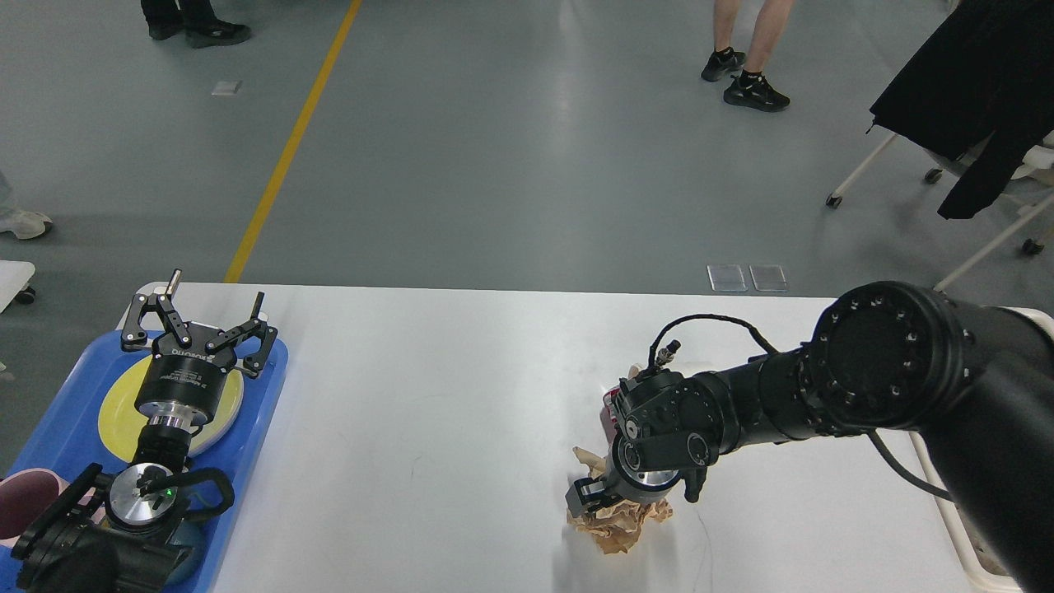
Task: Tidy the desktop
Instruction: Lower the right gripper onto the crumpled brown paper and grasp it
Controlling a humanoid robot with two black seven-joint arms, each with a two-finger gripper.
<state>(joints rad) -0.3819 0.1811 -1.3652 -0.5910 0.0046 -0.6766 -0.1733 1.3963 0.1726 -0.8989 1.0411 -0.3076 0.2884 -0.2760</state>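
The desktop (428, 395) is a wide white tabletop. A crumpled ball of brown paper (613, 527) lies on it at the front right. My right gripper (605, 502) points down into the top of the paper ball. Its fingers are mostly hidden by the wrist and the paper, so I cannot tell whether they have closed. A small red thing (610, 409) peeks out just behind the right wrist. My left gripper (212, 306) is open and empty, held above the far end of a blue tray (262, 395) at the left.
The blue tray holds a yellow plate (115, 416) and a pink cup (20, 494) at its near end. The rim of a cream bin (959, 543) shows at the right table edge, mostly behind my right arm. People's legs and a chair stand on the floor beyond.
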